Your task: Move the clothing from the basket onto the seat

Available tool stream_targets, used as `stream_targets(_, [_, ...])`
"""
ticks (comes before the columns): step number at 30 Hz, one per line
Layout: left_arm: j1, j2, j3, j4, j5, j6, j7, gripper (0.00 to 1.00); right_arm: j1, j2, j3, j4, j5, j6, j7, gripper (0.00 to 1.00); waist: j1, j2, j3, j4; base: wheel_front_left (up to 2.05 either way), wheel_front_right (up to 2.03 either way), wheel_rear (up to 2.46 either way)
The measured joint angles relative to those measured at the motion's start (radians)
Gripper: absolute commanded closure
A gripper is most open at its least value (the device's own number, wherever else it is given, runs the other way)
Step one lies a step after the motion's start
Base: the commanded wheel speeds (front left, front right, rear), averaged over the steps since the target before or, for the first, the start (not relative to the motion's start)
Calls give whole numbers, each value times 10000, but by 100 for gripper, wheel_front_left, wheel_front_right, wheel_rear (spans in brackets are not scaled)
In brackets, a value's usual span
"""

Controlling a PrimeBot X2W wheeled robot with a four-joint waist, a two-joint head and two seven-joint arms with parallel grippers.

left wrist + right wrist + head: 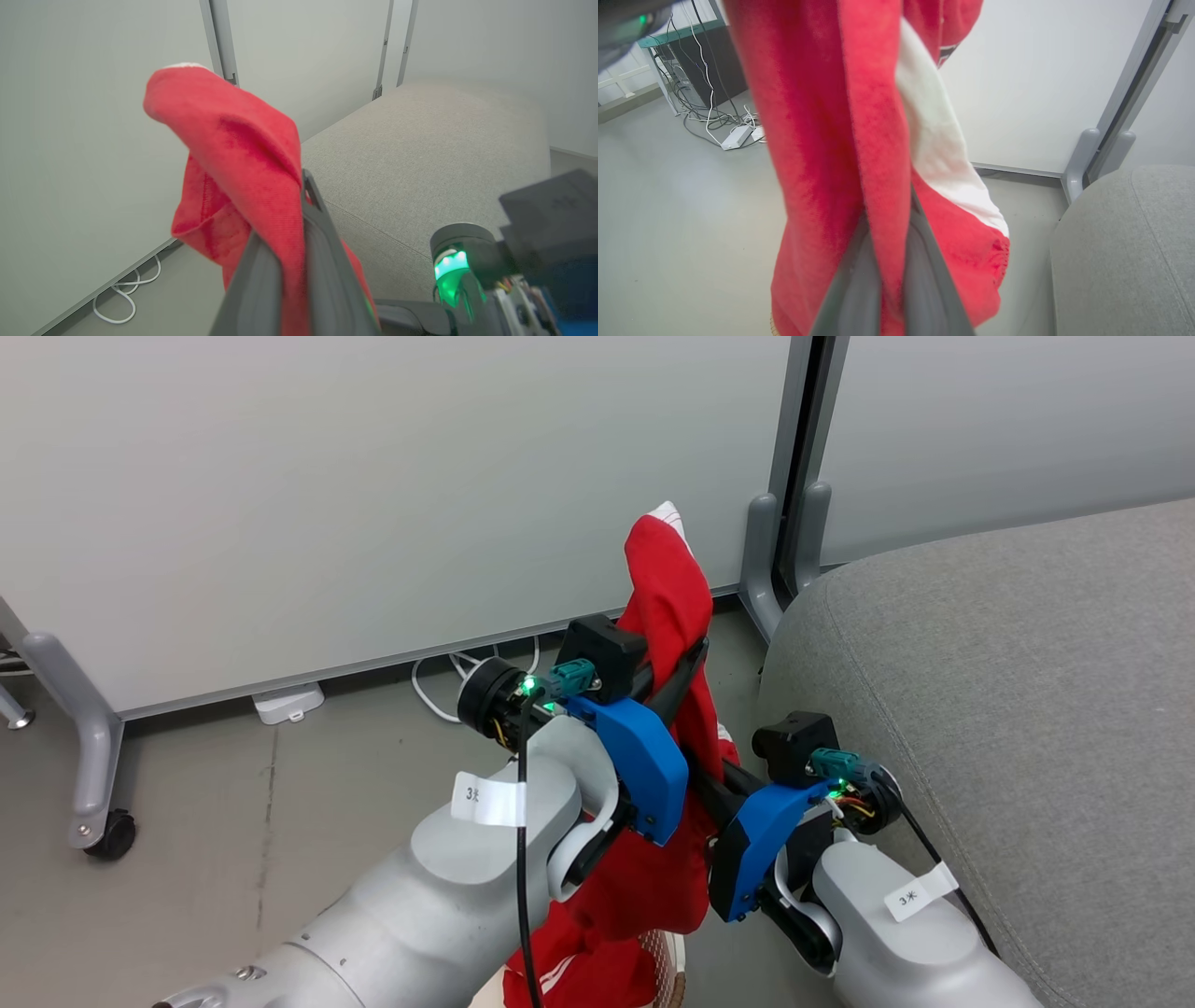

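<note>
Pale grey partition panels (373,476) on wheeled feet close off the back of the room, above a bare grey concrete floor (233,821). To the robot's right stands the large grey fabric-upholstered sofa (1027,691), rounded at its edge and well clear of any cloth. A sliver of the cream-white perforated plastic basket (670,963) shows at the bottom of the head view.

The soft red garment with white trim (667,588) hangs in the air beside the sofa, its lower folds trailing down toward the basket. Whether the bunched red cloth there is a second garment I cannot tell.

The left gripper (280,205) is pressed together on a fold near the top, and the right gripper (887,205) is pinched on the cloth lower down.

The fabric looks light, limp and not fragile. It will likely sag and swing, so gathered folds are the surest hold. The trailing end may snag on the basket rim.
</note>
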Motion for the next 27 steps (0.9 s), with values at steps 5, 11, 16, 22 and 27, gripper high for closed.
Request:
stream_targets(5, [3, 0, -88, 12, -92, 10, -42, 100, -37, 0, 58, 128, 132, 0, -29, 100, 0, 0, 4, -8, 0, 0, 0])
stream_targets(11, [3, 0, -140, 46, -186, 44, -59, 100, -120, 0, 77, 255, 215, 0, -86, 100, 0, 0, 44, -15, 0, 0, 0])
stream_targets(16, [2, 0, -146, 54, -199, 127, -278, 0, -194, 0, 102, 322, 261, 0, -178, 100, 0, 0, 56, -25, 0, 0, 0])
stream_targets(22, [183, -2, 100, 33, -153, 192, -675, 0, -276, 0, 10, 418, 257, 0, -316, 100, -1, 0, 59, -20, 0, 0, 0])
stream_targets(27, [918, 194, 840, -418, 284, 280, -779, 0, -286, 0, -107, 437, 222, 0, -416, 100, 0, 0, 99, 11, 0, 0, 0])
